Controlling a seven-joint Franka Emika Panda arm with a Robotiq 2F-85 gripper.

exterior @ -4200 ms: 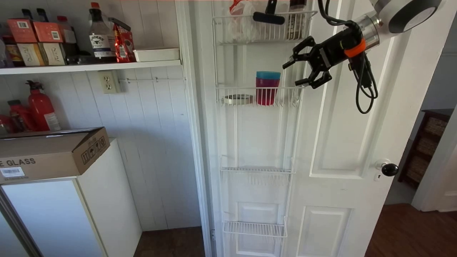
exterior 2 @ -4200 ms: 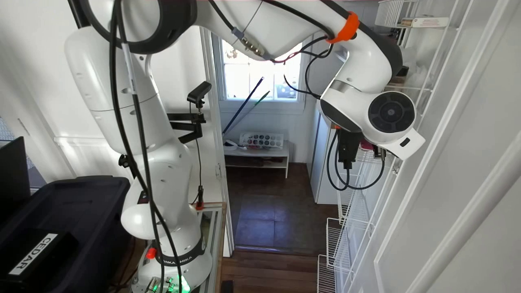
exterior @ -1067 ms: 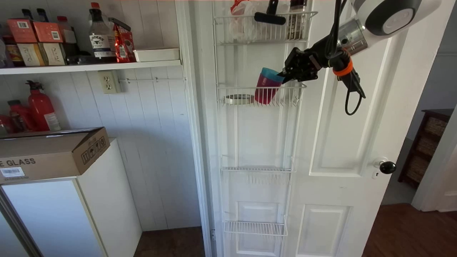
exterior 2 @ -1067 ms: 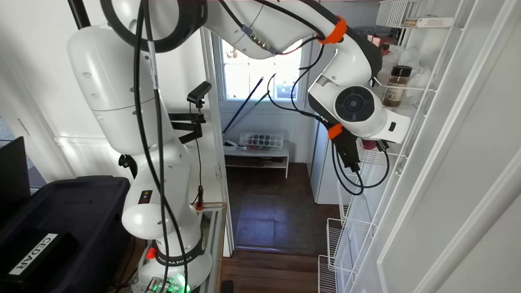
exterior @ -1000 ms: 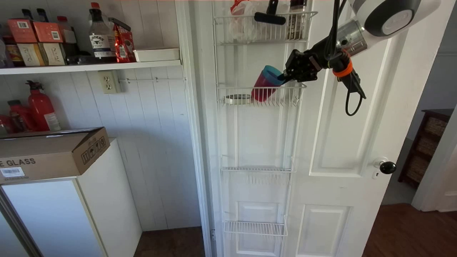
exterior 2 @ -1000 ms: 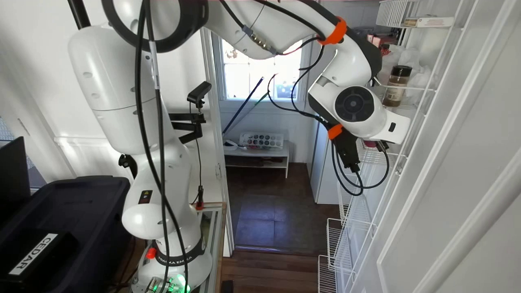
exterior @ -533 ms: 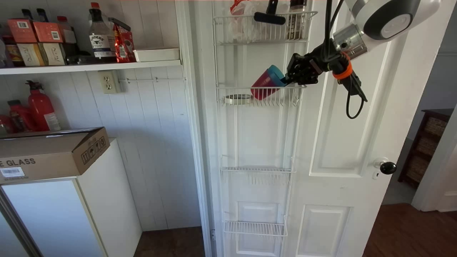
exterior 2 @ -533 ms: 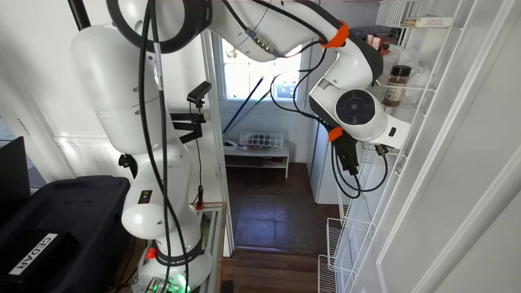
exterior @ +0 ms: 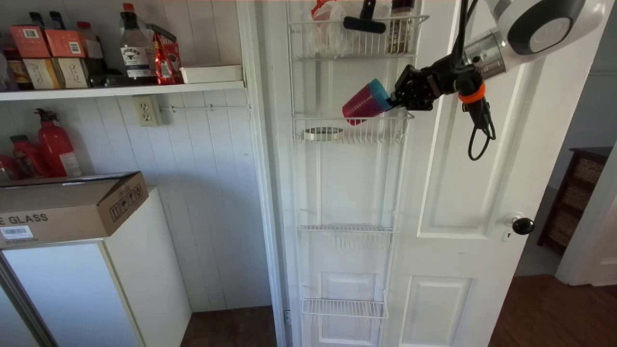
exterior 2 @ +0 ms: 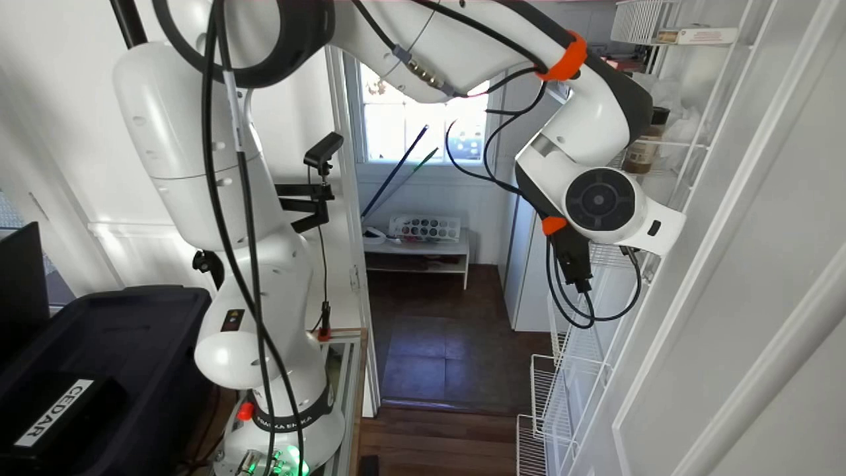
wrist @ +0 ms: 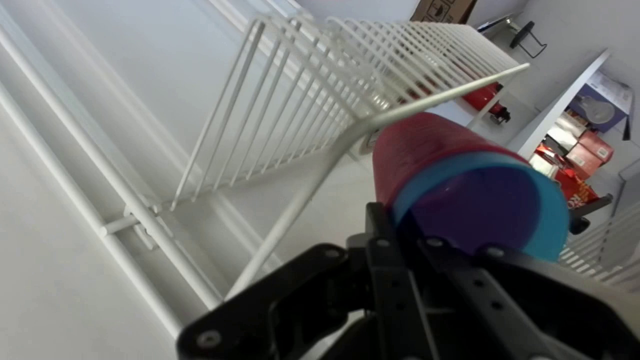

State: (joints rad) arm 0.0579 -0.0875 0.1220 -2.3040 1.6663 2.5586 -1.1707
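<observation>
A pinkish-red cup with a blue rim hangs tilted over the second wire basket, its mouth turned toward my gripper. In the wrist view the gripper is shut on the rim of the cup, one finger outside the wall and one inside the mouth. The inside looks purple; whether several cups are nested I cannot tell. The cup's lower end sits behind the basket's front wire in an exterior view. My arm hides cup and fingertips in an exterior view where the wrist shows.
A pale round tin or roll lies in the same basket. Above, the top basket holds a plastic bag, a black tool and a spice jar. The rack hangs on a white door.
About four seconds ago the cup stood upright and the gripper was open beside it. Within the last second the cup has tilted further and risen, held by the gripper, which moved slightly back.
</observation>
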